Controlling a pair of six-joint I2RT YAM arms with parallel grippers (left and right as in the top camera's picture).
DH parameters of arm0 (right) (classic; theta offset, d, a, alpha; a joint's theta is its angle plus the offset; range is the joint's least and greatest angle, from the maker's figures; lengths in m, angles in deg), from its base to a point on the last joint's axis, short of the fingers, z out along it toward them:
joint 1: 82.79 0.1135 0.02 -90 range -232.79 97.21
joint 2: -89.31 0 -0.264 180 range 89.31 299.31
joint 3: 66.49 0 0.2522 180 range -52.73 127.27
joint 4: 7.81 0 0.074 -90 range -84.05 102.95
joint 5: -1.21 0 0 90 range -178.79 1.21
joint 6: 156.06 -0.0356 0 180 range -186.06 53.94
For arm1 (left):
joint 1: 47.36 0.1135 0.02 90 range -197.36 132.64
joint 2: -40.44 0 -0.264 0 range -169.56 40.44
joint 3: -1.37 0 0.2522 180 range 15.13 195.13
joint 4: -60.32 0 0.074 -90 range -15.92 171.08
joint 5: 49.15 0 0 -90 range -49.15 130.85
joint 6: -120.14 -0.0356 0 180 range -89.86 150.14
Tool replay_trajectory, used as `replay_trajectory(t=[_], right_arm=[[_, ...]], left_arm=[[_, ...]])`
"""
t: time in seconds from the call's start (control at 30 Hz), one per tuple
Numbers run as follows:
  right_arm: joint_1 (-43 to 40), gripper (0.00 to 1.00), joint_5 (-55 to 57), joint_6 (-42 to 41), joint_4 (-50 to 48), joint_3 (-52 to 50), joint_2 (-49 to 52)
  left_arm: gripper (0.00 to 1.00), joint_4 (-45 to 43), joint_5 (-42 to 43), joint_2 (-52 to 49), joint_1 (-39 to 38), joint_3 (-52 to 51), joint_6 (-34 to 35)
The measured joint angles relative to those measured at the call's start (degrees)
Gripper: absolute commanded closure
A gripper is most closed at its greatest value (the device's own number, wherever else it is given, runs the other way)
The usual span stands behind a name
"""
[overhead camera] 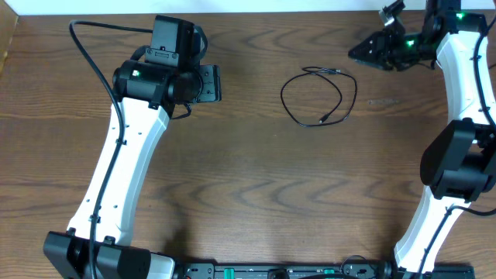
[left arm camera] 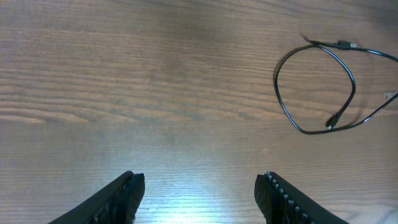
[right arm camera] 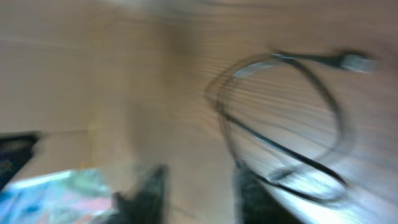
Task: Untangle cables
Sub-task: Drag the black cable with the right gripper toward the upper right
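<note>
Black cable [overhead camera: 283,94] lies in a loose loop on the surface [overhead camera: 256,201], far and right of centre, thin, light and limp, probably best pinched near a plug; left jaws spread and empty, right jaws blurred but seemingly parted.

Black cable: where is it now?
Overhead view: the black cable lies looped on the table, right of centre, towards the far edge, just short of the right hand.

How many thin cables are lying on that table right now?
1: a black cable, lying in a loose loop on the wooden table, right of centre toward the far edge in the overhead view. Another could lie outside the views.
</note>
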Motion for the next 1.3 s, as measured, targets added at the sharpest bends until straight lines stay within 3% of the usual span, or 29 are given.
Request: replay_trajectory(t=[0.13, 0.2, 0.37, 0.63, 0.83, 1.03, 1.07, 1.3], right_arm=[[0.0, 0.17, 6.5, -0.2, -0.7, -0.9, 0.0], [-0.1, 0.14, 8.5, 0.8, -1.4, -2.2, 0.0], [-0.7, 0.15, 7.9, 5.4, -5.4, -7.8, 0.4], [0.2, 0.22, 3.8, 11.1, -22.0, -23.7, 1.9], [3.7, 0.41, 3.1, 9.5, -31.8, -31.1, 2.0], [8.7, 0.84, 8.3, 2.0, -36.6, -32.3, 2.0], [9.7, 0.96, 10.8, 0.1, -36.7, -32.3, 2.0], [11.6, 0.99, 14.6, -7.4, -36.6, -32.2, 1.7]], left_arm=[[0.37, 0.0, 0.0, 0.0, 0.0, 0.0, 0.0], [0.37, 0.0, 0.0, 0.0, 0.0, 0.0, 0.0], [0.37, 0.1, 0.0, 0.0, 0.0, 0.0, 0.0], [0.37, 0.2, 0.0, 0.0, 0.0, 0.0, 0.0], [0.37, 0.2, 0.0, 0.0, 0.0, 0.0, 0.0], [0.37, 0.2, 0.0, 0.0, 0.0, 0.0, 0.0], [0.37, 0.2, 0.0, 0.0, 0.0, 0.0, 0.0], [0.37, 0.8, 0.0, 0.0, 0.0, 0.0, 0.0]])
